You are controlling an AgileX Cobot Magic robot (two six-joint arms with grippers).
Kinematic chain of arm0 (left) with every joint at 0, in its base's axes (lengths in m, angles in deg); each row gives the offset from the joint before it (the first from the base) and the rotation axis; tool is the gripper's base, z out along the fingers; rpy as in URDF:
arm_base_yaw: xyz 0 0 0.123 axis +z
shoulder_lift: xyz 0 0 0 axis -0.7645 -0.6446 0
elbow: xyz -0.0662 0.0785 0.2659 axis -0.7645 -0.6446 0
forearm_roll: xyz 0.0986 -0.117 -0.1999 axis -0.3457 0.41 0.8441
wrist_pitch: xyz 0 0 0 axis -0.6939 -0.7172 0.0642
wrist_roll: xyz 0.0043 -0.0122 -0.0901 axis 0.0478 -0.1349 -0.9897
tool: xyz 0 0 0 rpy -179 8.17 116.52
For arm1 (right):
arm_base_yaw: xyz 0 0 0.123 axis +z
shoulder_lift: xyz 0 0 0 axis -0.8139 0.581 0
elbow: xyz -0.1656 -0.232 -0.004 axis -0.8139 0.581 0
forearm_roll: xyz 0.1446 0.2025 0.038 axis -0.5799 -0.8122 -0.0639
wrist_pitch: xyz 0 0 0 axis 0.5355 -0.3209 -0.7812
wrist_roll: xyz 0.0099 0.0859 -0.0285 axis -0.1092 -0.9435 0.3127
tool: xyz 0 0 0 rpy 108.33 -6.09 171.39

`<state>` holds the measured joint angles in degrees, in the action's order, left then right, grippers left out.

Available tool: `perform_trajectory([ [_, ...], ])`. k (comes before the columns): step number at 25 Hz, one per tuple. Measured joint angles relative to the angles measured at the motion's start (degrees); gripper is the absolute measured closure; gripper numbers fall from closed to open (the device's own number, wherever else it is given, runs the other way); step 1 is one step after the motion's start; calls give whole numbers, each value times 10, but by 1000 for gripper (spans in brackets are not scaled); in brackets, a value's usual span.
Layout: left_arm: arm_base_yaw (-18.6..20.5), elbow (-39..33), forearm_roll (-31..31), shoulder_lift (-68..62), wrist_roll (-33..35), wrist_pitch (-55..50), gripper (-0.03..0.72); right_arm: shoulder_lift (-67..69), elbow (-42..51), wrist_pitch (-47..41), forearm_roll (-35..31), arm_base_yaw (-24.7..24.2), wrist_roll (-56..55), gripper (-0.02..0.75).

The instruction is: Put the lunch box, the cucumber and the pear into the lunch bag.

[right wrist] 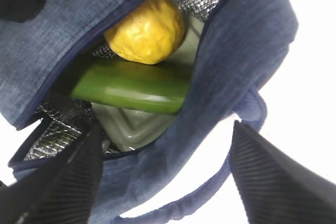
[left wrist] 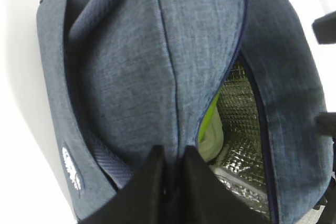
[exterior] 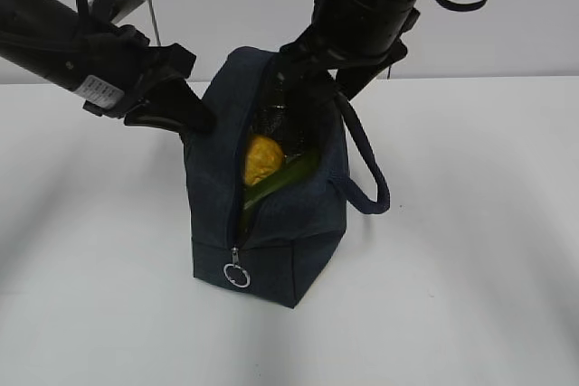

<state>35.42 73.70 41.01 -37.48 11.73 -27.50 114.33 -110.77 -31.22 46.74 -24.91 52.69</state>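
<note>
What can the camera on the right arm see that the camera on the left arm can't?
Only the right wrist view shows the yellow pear resting on the cucumber, both on the lunch box lid, with the right gripper open above the bag. Only the left wrist view shows the left gripper pinched shut on the bag's fabric, plus the white logo. Both show the navy lunch bag, unzipped, and its silver lining.
</note>
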Motion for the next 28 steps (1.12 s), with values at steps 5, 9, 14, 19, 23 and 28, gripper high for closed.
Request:
perform_trajectory([
  [5, 1, 0, -3, 0, 0, 4, 607, -30, -1, 4, 2, -16, 0, 155],
  [9, 12, 0, -7, 13, 0, 9, 360, -47, -1, 4, 4, -27, -4, 155],
  [14, 19, 0, -23, 49, 0, 17, 179, -49, -1, 9, 3, -27, -5, 155],
  [19, 19, 0, -89, 89, -14, 41, 216, -55, 5, 13, 1, -27, -13, 155],
  [23, 19, 0, -168, 115, -52, 54, 241, -76, 37, 36, 1, -27, -20, 155],
  [28, 19, 0, -251, 126, -100, 62, 244, -129, 85, 79, 1, -27, -25, 155],
])
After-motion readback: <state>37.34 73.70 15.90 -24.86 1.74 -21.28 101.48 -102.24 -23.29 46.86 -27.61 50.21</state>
